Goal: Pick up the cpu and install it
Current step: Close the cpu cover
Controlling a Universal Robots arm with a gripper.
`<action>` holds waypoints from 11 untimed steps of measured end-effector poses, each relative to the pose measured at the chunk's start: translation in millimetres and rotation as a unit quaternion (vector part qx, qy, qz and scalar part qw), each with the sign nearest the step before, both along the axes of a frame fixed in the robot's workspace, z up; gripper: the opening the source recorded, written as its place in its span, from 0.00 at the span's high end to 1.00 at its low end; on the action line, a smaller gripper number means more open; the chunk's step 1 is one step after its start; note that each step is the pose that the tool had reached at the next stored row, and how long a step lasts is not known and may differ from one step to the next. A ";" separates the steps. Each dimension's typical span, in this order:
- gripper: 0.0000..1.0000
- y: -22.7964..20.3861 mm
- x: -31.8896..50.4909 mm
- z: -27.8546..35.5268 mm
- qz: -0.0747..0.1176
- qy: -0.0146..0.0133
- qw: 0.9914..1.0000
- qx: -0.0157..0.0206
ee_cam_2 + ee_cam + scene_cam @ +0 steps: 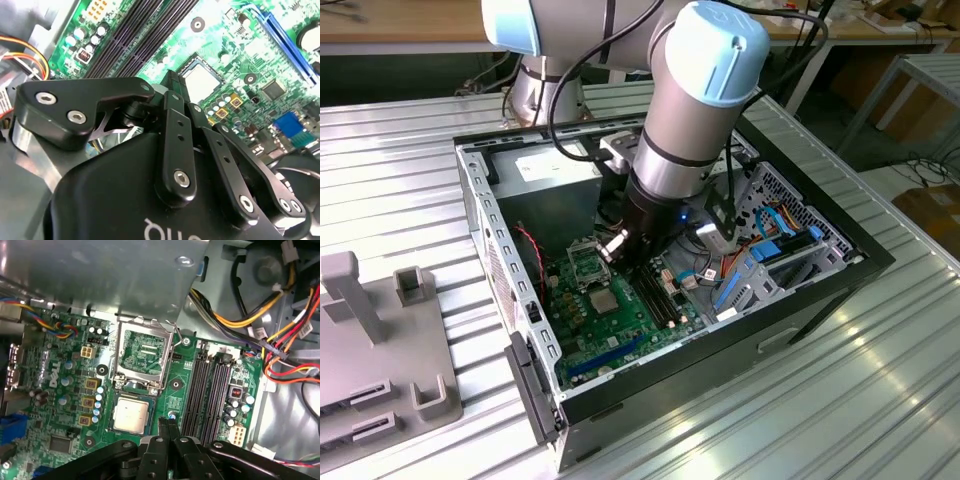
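Observation:
The cpu point(131, 415), a pale silver-grey square, lies flat in the socket on the green motherboard point(70, 390). It shows again in the second wrist view point(202, 81) and the exterior view point(603, 300). The socket's metal load frame point(142, 352) is swung open beside the cpu. My gripper point(168, 426) hangs just above the board beside the cpu, between it and the dark memory slots point(200, 390). Its black fingers point(172, 107) are shut together with nothing between them. In the exterior view the gripper point(622, 250) is inside the open computer case point(510, 290).
Bundles of coloured cables point(280, 340) lie beside the memory slots. The case's metal walls point(480, 200) and drive cage point(790, 240) close in around the arm. A grey fixture block point(380, 350) stands on the ribbed metal table at the exterior view's left.

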State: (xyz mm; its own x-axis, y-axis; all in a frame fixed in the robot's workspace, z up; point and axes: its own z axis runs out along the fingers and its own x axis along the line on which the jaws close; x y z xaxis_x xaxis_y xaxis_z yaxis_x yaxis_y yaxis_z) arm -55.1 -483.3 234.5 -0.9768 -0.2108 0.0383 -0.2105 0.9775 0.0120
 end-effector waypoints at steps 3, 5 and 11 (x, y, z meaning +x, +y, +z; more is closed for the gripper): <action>0.88 1.9 3.7 0.0 0.005 0.000 1.000 0.000; 0.88 4.0 5.3 0.0 0.006 0.000 1.000 0.000; 0.88 12.7 13.1 0.0 0.013 0.000 1.000 0.000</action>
State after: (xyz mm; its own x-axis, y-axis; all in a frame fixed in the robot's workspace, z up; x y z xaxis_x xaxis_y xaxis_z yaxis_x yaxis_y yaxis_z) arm -42.0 -470.6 234.5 -0.9711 -0.2357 0.0384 -0.2354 0.9718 0.0119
